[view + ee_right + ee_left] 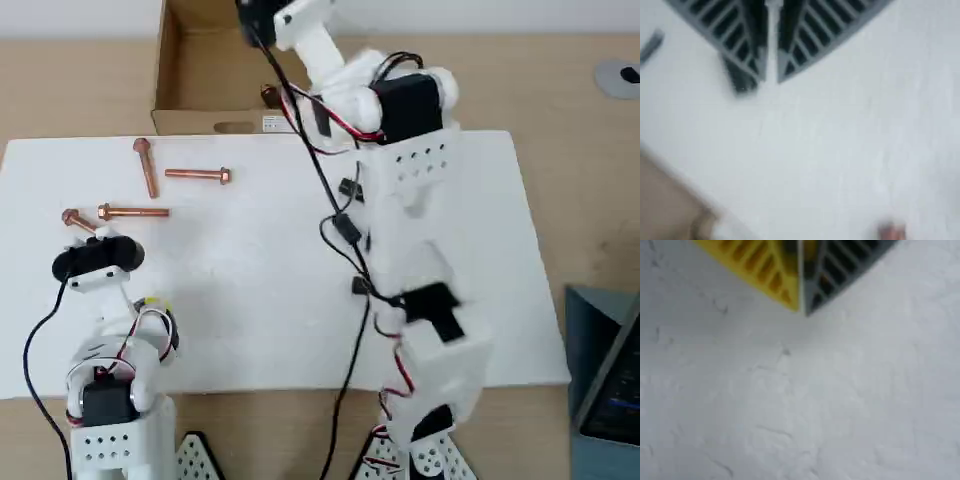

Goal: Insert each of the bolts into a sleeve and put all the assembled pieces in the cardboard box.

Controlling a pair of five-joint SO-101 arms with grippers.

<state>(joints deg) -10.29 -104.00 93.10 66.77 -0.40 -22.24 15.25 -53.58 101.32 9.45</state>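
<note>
Copper bolts (146,166), four of them, lie loose on the far-left part of the white mat (250,300) that covers the surface, just near of the cardboard box (200,120). I see one copper piece (268,95) inside the box, by its near wall. Left tool (801,307) is clenched, tips touching, nothing held, low over the mat near the bolts. Right tool (772,75) is clenched to a thin slit, nothing between. Right arm (400,110) stretches far, toward the box.
</note>
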